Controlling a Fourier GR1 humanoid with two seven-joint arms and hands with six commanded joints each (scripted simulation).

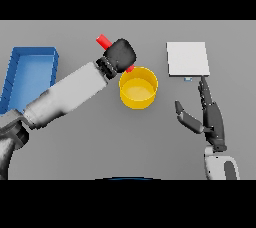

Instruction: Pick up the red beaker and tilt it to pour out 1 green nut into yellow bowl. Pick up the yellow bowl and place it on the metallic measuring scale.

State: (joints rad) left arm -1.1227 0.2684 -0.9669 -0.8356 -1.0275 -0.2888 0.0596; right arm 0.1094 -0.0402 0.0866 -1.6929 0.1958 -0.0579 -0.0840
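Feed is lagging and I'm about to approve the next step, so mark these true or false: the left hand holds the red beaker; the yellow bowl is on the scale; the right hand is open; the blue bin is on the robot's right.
1. The left hand holds the red beaker: true.
2. The yellow bowl sits on the scale: false, it stands on the table beside it.
3. The right hand is open: true.
4. The blue bin is on the robot's right: false, left.

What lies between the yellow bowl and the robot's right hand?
Nothing: in the head view, only bare grey table lies between the yellow bowl and the open right hand.
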